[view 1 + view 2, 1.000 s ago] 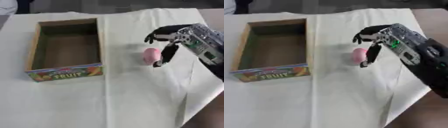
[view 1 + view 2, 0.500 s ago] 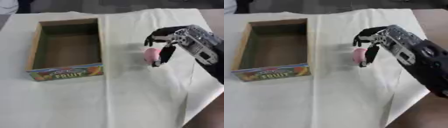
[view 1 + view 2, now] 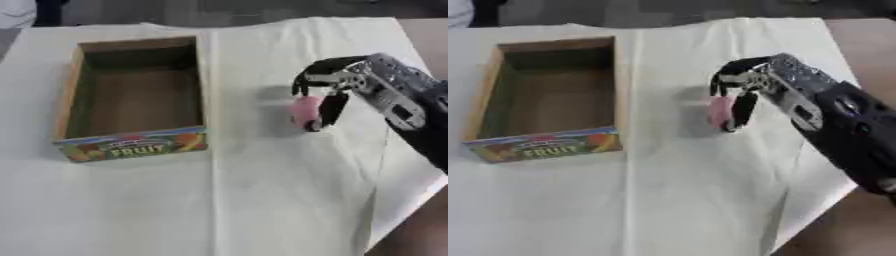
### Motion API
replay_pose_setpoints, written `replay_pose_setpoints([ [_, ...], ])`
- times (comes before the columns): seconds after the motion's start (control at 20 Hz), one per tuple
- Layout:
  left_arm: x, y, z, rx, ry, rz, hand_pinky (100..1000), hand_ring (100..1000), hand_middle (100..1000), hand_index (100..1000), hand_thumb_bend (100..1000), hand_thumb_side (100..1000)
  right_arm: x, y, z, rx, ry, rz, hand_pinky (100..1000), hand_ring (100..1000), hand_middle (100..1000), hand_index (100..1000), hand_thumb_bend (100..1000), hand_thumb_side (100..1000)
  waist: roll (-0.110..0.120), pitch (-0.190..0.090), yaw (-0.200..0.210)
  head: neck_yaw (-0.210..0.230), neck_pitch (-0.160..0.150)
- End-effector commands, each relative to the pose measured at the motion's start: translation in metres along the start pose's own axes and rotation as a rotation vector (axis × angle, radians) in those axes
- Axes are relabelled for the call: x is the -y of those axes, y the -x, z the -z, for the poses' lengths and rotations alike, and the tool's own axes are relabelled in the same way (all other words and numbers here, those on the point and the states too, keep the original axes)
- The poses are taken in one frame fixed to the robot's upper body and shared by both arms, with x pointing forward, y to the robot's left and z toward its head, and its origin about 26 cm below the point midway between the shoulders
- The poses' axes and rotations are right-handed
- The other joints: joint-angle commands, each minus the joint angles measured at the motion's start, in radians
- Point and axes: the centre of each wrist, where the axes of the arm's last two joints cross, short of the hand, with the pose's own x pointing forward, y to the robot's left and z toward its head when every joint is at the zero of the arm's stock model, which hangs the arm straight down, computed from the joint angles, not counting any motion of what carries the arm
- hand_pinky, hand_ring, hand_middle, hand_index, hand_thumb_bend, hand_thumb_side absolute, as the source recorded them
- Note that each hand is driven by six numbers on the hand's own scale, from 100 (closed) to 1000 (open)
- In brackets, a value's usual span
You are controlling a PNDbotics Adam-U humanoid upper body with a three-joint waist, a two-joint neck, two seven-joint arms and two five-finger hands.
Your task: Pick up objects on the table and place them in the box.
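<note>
An open, shallow cardboard box (image 3: 131, 95) with brown inner walls and a coloured front panel reading "FRUIT" sits on a table covered by a pale cream cloth (image 3: 262, 200). To the right of the box, well apart from it, lies a small pink rounded object (image 3: 305, 111); what it is cannot be made out beyond its colour and shape. The robot's right hand (image 3: 339, 82), black with silver parts, reaches in from further to the right of the box. Its fingers (image 3: 312, 75) arch over the top of the pink object while its thumb (image 3: 331, 109) presses against the side facing away from the box, so the hand pinches the object between them.
</note>
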Motion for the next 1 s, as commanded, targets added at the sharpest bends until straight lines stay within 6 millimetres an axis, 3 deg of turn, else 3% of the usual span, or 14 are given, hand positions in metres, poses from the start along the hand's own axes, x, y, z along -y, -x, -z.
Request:
replay_pose_setpoints([
  [0.05, 0.001, -0.006, 0.005, 0.029, 0.012, -0.002, 742, 628, 608, 825, 100, 617, 0.010, 0.006, -0.005, -0.025, 0.024, -0.005, 829, 900, 703, 823, 444, 121, -0.001, -0.016, 0.000, 0.000, -0.013],
  [0.3, 0.000, -0.006, 0.004, 0.028, 0.011, -0.002, 742, 628, 608, 825, 100, 618, 0.010, 0.006, -0.005, -0.022, 0.022, 0.001, 822, 888, 651, 717, 430, 107, -0.002, -0.016, 0.000, 0.000, -0.013],
  [0.55, 0.000, -0.006, 0.004, 0.028, 0.011, -0.002, 742, 628, 608, 825, 100, 617, 0.015, 0.004, -0.010, -0.015, 0.064, 0.022, 801, 850, 550, 545, 409, 100, -0.002, -0.016, -0.003, 0.001, -0.012],
  [0.8, 0.000, -0.006, 0.004, 0.027, 0.010, -0.002, 742, 628, 608, 824, 100, 618, 0.019, 0.003, -0.016, -0.009, 0.101, 0.049, 788, 828, 525, 507, 396, 100, -0.001, -0.019, -0.004, 0.001, -0.014],
  [1.0, 0.000, -0.006, 0.004, 0.026, 0.008, -0.002, 743, 628, 608, 824, 100, 617, 0.022, 0.000, -0.022, 0.011, 0.132, 0.068, 779, 819, 525, 493, 243, 100, 0.000, -0.020, -0.005, 0.001, -0.015],
])
